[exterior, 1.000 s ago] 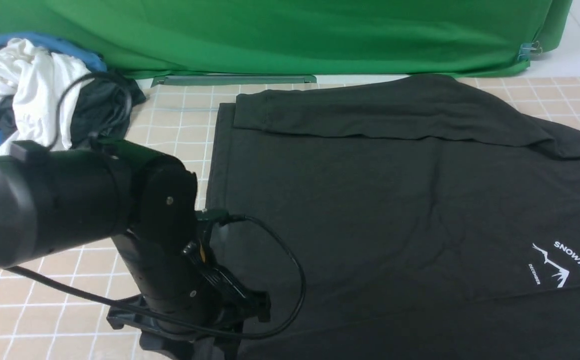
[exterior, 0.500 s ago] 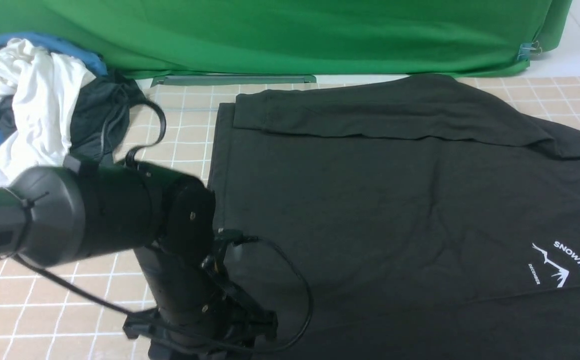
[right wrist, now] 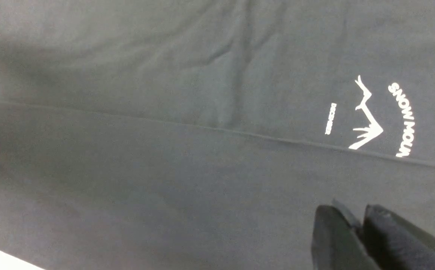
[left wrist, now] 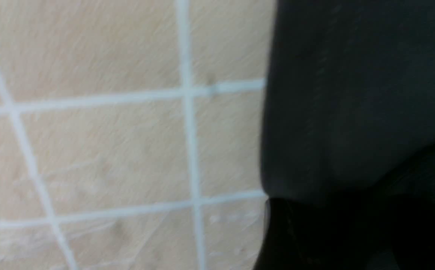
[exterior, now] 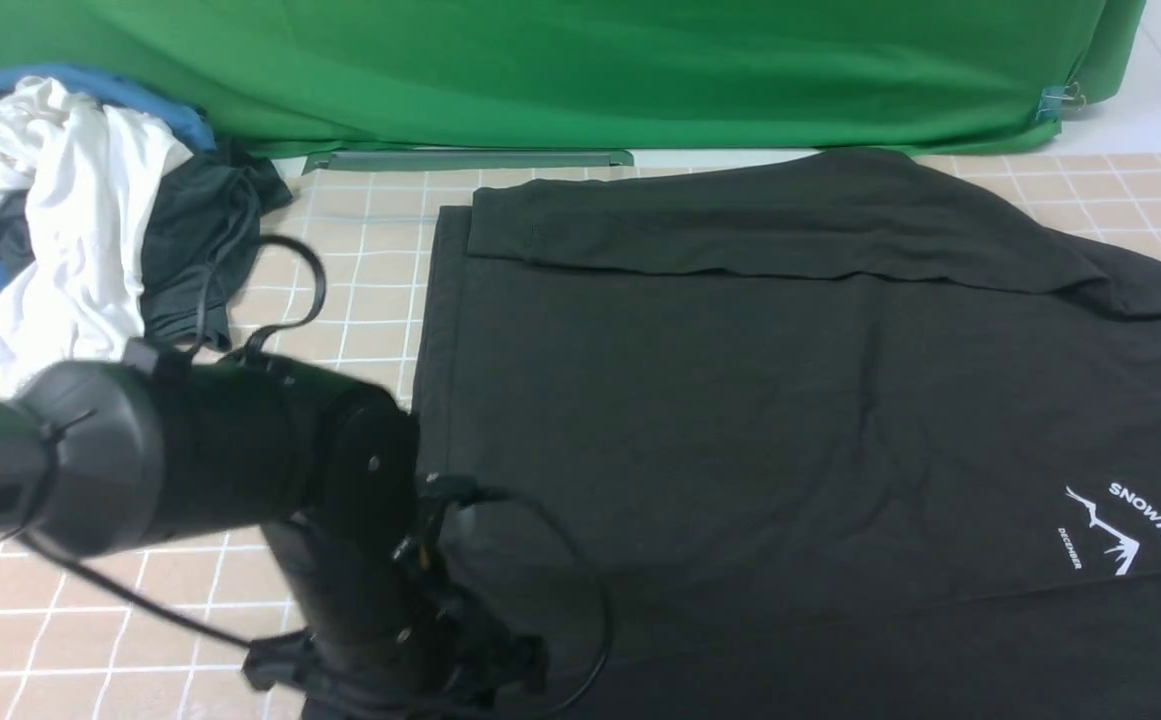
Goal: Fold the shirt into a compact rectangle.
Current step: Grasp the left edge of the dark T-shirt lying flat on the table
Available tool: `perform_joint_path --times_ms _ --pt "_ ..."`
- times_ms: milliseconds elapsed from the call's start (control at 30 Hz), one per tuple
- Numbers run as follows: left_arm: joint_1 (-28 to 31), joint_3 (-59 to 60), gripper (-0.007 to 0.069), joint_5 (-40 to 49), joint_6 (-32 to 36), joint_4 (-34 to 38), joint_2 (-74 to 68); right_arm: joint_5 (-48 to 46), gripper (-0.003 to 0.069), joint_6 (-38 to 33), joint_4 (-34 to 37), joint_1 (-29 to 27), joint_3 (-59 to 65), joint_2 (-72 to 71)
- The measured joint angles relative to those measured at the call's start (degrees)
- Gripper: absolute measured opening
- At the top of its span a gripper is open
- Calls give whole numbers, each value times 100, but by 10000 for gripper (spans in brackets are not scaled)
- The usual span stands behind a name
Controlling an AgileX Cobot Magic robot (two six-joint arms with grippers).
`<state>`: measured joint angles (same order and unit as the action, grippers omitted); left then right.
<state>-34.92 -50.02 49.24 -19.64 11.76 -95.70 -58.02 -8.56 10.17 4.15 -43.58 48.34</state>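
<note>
As the shirt (exterior: 660,400) lies now: it spreads flat over most of the surface (exterior: 180,640), running past the front view's near and right borders, with its far part close to the surface's far edge.
Far band: we see a strip of cloth turned over along the far side, its rim slightly wavy.
White print (exterior: 1100,530): it faces up toward the right side, close to a long crease or fold line that crosses the cloth.
Left end effector (left wrist: 341,217): it is low at the shirt's left border; dark cloth and shadow hide the fingertips, so we cannot tell whether it is open or gripping.
Right end effector (right wrist: 356,221): its fingers look closed together over the near part of the shirt, with no pinched cloth that we can make out.
Garment pile (exterior: 70,190): it sits at the surface's far left corner, apart from the shirt.
Step in hand: we judge this an early folding stage, with the left arm going for the near left part.
Next move: we need a secure pinch on each side of the near portion, then a level lift and fold toward the far edge; an uneven pull could skew the far band.
</note>
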Motion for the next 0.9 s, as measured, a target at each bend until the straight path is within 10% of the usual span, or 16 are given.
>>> perform_joint_path --times_ms 400,900 --pt "0 -172 351 334 2 76 -28 46 153 0 0 0 0 0" --pt "0 -193 22 478 188 100 48 50 177 0 0 0 0 0"
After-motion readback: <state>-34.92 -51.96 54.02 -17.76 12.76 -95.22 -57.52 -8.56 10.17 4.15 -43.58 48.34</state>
